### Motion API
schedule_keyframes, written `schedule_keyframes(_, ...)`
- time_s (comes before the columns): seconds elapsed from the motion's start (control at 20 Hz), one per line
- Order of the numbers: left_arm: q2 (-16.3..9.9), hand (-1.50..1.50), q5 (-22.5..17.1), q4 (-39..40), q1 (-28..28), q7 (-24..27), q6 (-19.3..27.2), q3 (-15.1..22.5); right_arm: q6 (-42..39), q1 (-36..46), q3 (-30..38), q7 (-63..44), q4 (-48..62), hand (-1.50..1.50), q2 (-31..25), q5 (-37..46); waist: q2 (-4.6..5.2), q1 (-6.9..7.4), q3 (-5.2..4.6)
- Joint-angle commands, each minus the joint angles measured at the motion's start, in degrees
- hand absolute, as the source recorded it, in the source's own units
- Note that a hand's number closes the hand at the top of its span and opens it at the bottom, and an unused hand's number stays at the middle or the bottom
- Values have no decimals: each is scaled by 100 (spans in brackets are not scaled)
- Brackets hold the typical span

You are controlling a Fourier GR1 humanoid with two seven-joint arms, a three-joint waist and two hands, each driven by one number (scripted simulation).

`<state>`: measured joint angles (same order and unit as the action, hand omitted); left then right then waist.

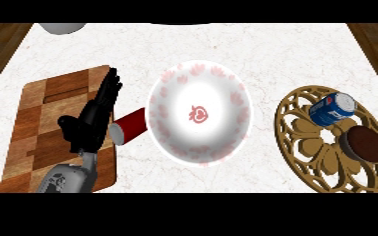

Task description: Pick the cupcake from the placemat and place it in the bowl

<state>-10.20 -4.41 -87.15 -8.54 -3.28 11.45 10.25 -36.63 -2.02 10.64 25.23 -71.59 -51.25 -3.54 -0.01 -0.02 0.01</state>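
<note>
The cupcake [363,142], dark brown and round, sits on the right side of the round openwork wooden placemat [301,130], partly cut off by the view's right edge. A white bowl [221,132] with pink markings stands in the middle of the counter, with nothing in it. My left hand [92,122] is at the left, over a wooden board, fingers straight and pointing away from me, holding nothing. It is well to the left of the bowl and far from the cupcake. My right hand does not show.
A blue soda can [332,109] lies on the placemat just behind the cupcake. A red cylinder [131,124] lies between my left hand and the bowl. The wooden cutting board [44,115] fills the left side. A white object [63,27] shows at the far left corner.
</note>
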Motion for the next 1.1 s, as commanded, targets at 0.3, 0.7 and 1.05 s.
schedule_keyframes(0.3, 51, 0, 39, -96, -157, -277, -129, -280, -474, -410, 192, -1, -366, -150, 425, -229, -15, -53, -3)
schedule_keyframes(0.7, 391, 0, 386, 240, 0, 189, -162, -119, -852, 495, 207, 195, 1012, -150, 544, 138, 9, 20, 2)
schedule_keyframes(1.05, 237, 0, 232, 145, -456, -333, -421, -520, -554, 760, 97, 405, 1341, -150, 927, 651, 10, 19, 3)
